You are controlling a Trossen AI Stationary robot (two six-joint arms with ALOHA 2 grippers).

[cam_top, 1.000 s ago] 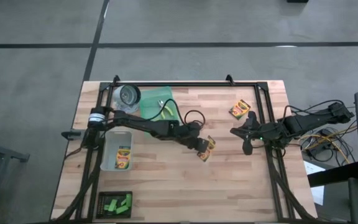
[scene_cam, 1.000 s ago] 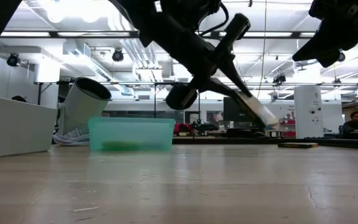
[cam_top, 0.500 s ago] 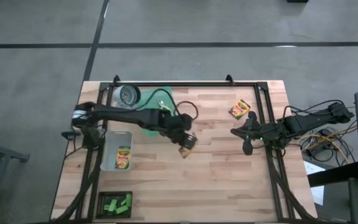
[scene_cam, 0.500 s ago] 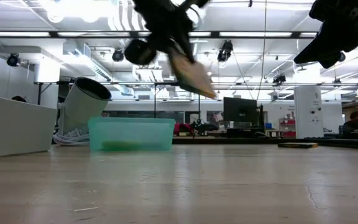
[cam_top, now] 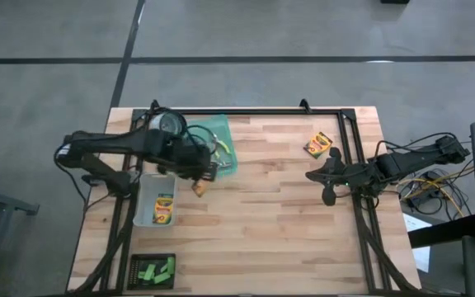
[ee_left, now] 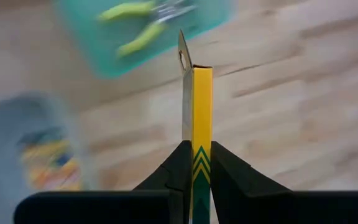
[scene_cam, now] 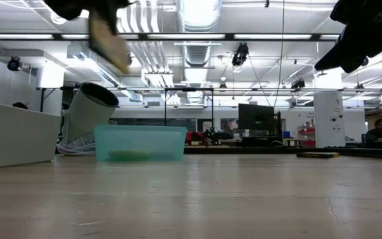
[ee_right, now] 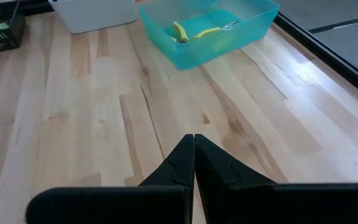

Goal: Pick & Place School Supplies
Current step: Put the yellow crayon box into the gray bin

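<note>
Over the pale wood-plank tabletop [cam_top: 287, 214], left fingers [ee_left: 178, 163] are clamping a crayon box [ee_left: 201, 124], right fingers [ee_right: 182, 162] are pressing together at 3 o'clock, and ceiling lights are glowing in the room behind.

Left wrist view smears the bin [ee_left: 48, 155] and pliers [ee_left: 135, 25]; the fingers [ee_left: 176, 168] hide the crayon box's [ee_left: 201, 118] lower end.

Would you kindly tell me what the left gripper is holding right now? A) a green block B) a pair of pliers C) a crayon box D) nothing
C: the left gripper is shut on the narrow edge of a yellow crayon box, carried above the table near the clear bin.
</note>
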